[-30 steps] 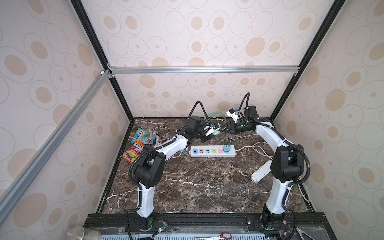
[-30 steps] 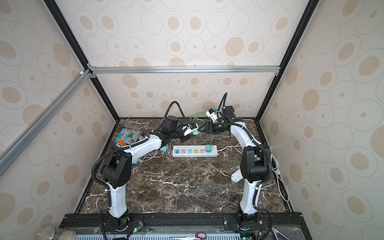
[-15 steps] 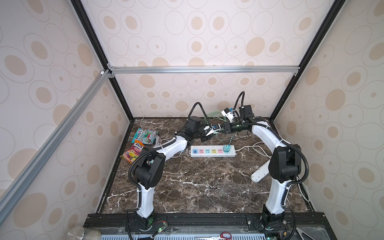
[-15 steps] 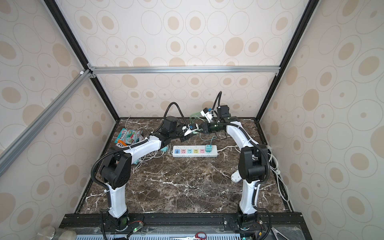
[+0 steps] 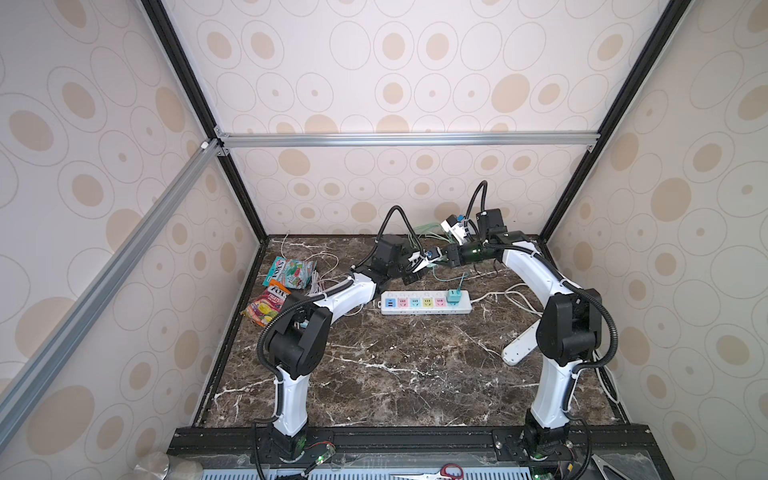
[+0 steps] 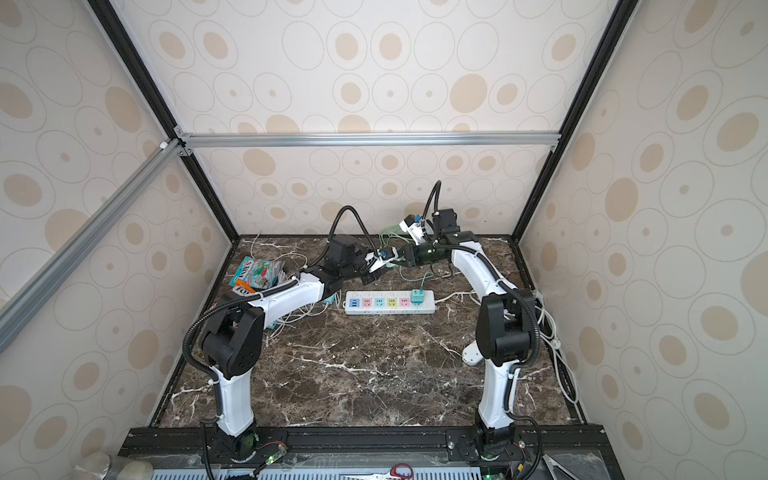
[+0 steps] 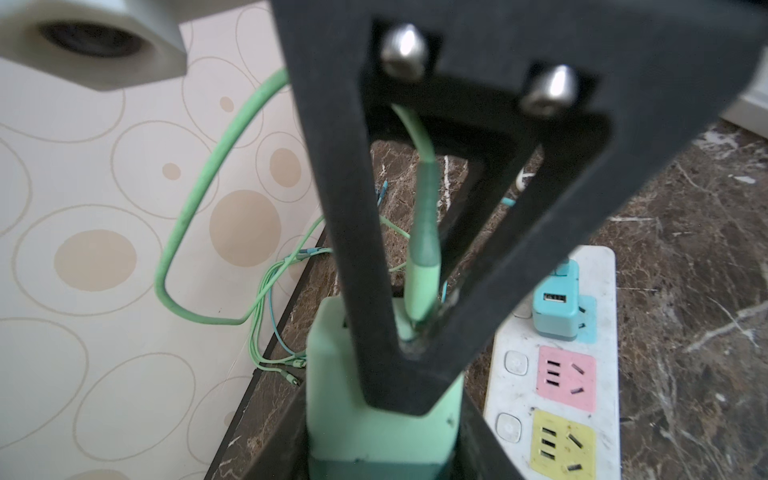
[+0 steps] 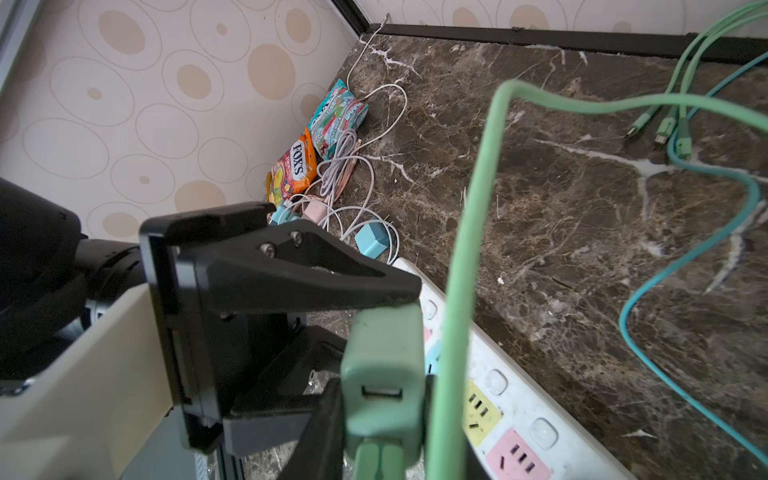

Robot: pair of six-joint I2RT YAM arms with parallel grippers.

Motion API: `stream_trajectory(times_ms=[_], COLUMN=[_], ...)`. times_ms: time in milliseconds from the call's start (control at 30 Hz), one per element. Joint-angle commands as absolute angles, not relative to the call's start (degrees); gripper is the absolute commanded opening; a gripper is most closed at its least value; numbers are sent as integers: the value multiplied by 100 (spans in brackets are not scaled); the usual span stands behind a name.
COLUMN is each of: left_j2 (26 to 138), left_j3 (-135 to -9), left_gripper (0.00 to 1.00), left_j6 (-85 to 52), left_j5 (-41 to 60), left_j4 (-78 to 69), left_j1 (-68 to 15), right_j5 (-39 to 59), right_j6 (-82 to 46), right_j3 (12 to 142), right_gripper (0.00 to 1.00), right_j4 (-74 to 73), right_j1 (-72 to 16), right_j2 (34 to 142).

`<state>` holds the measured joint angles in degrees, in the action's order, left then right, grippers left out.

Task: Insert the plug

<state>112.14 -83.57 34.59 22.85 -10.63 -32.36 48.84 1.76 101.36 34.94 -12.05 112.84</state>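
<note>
Both arms reach inward; left tool (image 5: 427, 263) and right tool (image 5: 444, 259) meet, each clamped.

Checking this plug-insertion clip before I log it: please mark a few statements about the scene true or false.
1. The left gripper grips a mint-green charger block. True.
2. Every socket on the power strip is free. False: a teal adapter sits in its end socket.
3. Snack packets lie near the left wall. True.
4. The right gripper hangs far from the left gripper. False: the two meet, raised, behind the power strip.
</note>
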Motion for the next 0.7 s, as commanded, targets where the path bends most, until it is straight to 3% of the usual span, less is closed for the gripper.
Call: stream_trajectory(times_ms=[0, 133, 267, 400, 667], left_j2=[10787, 10582, 10444, 10017, 9223], left_j3=[-8122, -7656, -7475, -6652, -5191], left_gripper=[45, 51, 67, 98, 99], left_j6=[3057, 2986, 2715, 2166, 1570], left_j5=[1904, 1805, 1618, 1540, 897], left_j4=[-1552, -2130, -2263, -3084, -4053], left_j1=[-3186, -3154, -3099, -3001, -2947], right_j5=[4725, 4694, 4650, 4320, 3707], right_j6=[835, 1056, 1451, 2334, 4596], right_j3=[10367, 10471, 10529, 10579, 10901], right_gripper=[0, 0, 0, 0, 0], right_j4=[3757, 3845, 3925, 4246, 5599], right_j1=[-1222, -1221, -1222, -1221, -1371], right_j2=[11417, 11432, 11417, 11416, 11618])
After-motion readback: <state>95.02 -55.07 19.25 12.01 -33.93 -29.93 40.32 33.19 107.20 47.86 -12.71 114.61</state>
